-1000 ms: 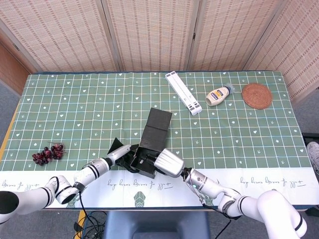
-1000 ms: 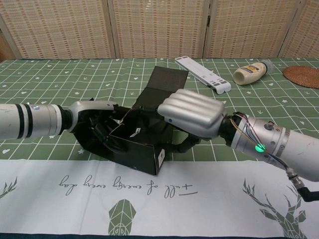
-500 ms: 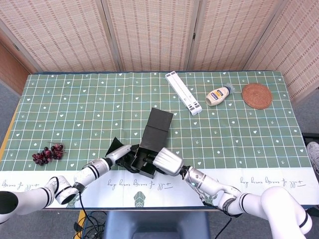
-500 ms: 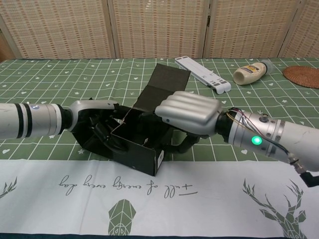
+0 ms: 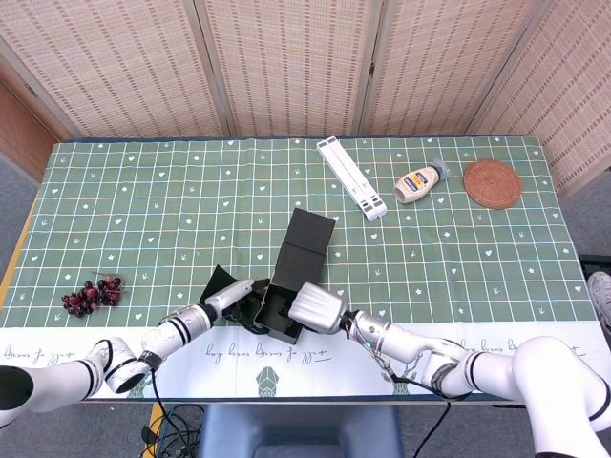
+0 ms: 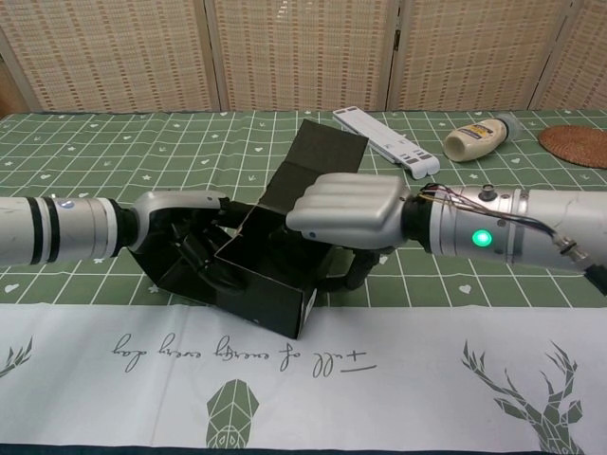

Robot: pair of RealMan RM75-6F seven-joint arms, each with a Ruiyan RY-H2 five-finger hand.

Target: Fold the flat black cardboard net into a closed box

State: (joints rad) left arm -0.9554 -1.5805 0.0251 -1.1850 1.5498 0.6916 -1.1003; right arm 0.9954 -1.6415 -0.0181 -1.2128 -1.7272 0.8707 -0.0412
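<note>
The black cardboard box (image 5: pixel 283 303) stands half-folded near the table's front edge, its walls up and its top open. Its lid flap (image 5: pixel 307 239) slopes up and away from me. In the chest view the box's front wall (image 6: pixel 254 301) faces the camera and the lid flap (image 6: pixel 321 159) rises behind it. My left hand (image 5: pixel 232 297) (image 6: pixel 186 234) grips the box's left side, its dark fingers against the wall. My right hand (image 5: pixel 318 307) (image 6: pixel 347 212) curls over the right wall, fingers reaching into the box and thumb outside below it.
A bunch of dark grapes (image 5: pixel 91 294) lies at the front left. At the back right are a white folding stand (image 5: pixel 351 177) (image 6: pixel 384 140), a mayonnaise bottle (image 5: pixel 420 181) (image 6: pixel 482 137) and a woven coaster (image 5: pixel 492 183) (image 6: pixel 575 145). A white printed strip borders the cloth's front edge.
My right hand has shifted left and turned flatter over the box's right wall. The box has slid slightly right and its lid flap stands a little higher. The left hand has barely moved.
</note>
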